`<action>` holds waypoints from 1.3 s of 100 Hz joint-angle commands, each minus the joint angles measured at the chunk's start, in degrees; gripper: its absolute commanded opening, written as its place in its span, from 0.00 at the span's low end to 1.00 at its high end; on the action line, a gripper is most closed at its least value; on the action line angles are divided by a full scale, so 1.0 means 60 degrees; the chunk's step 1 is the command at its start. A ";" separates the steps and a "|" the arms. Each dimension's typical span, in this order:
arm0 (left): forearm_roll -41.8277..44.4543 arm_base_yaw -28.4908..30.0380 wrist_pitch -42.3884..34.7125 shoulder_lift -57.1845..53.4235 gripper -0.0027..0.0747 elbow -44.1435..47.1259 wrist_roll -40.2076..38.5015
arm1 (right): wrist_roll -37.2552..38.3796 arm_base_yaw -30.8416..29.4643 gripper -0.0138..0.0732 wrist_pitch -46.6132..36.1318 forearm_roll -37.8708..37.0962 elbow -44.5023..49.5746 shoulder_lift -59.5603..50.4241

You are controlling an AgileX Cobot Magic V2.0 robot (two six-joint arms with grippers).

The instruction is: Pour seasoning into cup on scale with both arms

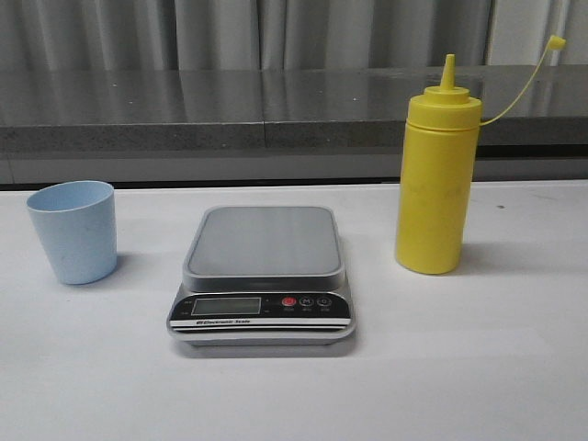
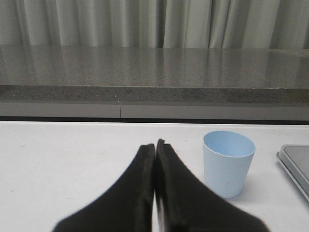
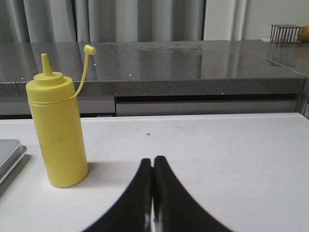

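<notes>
Left wrist: cup (image 2: 228, 163) beside closed fingers (image 2: 145, 169), apart.

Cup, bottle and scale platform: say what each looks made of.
Cup: likely matte plastic, pale blue, faintly speckled, no shine.
Bottle: probably soft opaque yellow plastic, with moulded nozzle and thin tether.
Scale platform: seemingly brushed steel, grey with a dull sheen; the front panel looks like glossy black plastic.
</notes>
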 commanded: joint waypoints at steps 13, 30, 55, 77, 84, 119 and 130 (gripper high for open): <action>-0.0093 -0.0073 -0.0779 0.0149 0.01 0.0430 -0.0082 | -0.0032 -0.0029 0.08 -0.0760 -0.0001 -0.0187 -0.0098; -0.0093 -0.0073 -0.0788 0.0149 0.01 0.0430 -0.0082 | -0.0032 -0.0029 0.08 -0.0760 -0.0001 -0.0187 -0.0098; -0.1003 -0.0073 -0.0857 0.0149 0.01 0.0430 -0.0082 | -0.0032 -0.0029 0.08 -0.0760 -0.0001 -0.0187 -0.0098; -0.1631 -0.0073 -0.0783 0.0172 0.01 -0.0119 -0.0082 | -0.0032 -0.0029 0.08 -0.0760 -0.0001 -0.0187 -0.0098; -0.1631 -0.0073 -0.0025 0.0346 0.01 -0.0696 -0.0082 | -0.0032 -0.0029 0.08 -0.0760 -0.0001 -0.0187 -0.0098; -0.1603 -0.0073 0.3350 0.3860 0.01 -0.4434 -0.0063 | -0.0032 -0.0029 0.08 -0.0751 -0.0001 -0.0187 -0.0098; -0.1603 -0.0073 0.4338 0.5499 0.01 -0.5762 0.0390 | -0.0032 -0.0029 0.08 -0.0751 -0.0001 -0.0187 -0.0098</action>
